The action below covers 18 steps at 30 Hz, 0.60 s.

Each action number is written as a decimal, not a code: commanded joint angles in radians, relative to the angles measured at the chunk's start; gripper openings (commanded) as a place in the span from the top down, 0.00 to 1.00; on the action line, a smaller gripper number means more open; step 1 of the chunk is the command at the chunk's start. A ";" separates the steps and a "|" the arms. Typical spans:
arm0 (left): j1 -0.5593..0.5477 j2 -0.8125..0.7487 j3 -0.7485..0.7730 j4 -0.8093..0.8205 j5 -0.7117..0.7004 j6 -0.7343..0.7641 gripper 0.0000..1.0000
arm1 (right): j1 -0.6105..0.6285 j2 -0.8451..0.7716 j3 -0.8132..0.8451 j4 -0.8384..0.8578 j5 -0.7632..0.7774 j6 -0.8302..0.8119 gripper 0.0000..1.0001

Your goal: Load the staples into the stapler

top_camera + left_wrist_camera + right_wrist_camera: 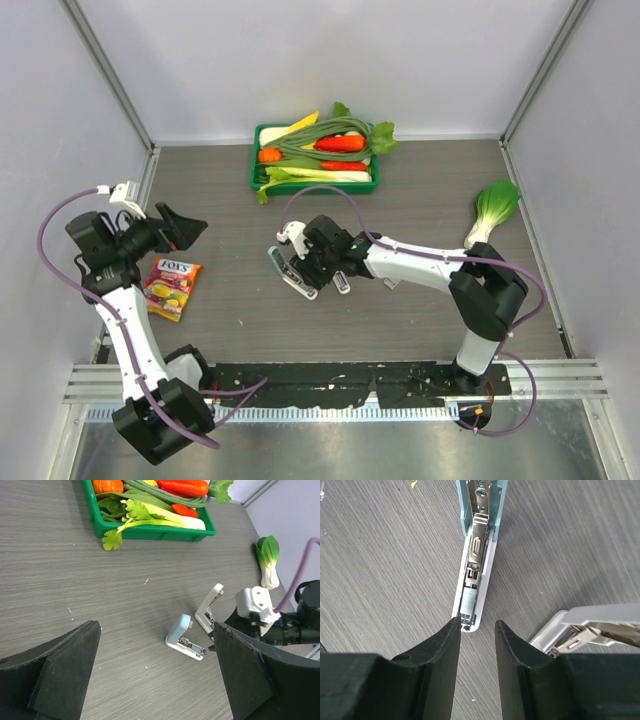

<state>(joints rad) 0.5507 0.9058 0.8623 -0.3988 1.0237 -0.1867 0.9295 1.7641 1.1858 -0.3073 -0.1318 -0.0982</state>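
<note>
A light-blue stapler (479,540) lies flipped open on the table, also seen in the left wrist view (184,640) and from above (288,268). Its metal channel faces up, with a short silvery strip (468,601) at the near end. My right gripper (476,624) hovers just in front of that end, open a narrow gap with nothing between the tips; its left fingertip (451,630) overlaps the stapler's front corner. My left gripper (157,630) hangs wide open at the far left (188,228), well away from the stapler. The staples box is partly in view from above, under my right forearm.
A second, grey-white stapler (590,630) lies open just right of my right gripper (209,611). A colourful candy bag (172,287) lies under my left arm. A green tray (258,160) of vegetables stands at the back. A bok choy (495,208) lies at the right.
</note>
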 commanded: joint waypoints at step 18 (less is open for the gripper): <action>-0.176 0.009 0.032 0.035 -0.034 0.044 0.00 | -0.356 -0.357 -0.178 -0.157 -0.012 -0.211 0.59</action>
<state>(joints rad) 0.3748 0.9596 0.9112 -0.4011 0.9977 -0.1535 0.6319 1.4281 1.0229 -0.3473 -0.1757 -0.2367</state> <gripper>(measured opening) 0.996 0.412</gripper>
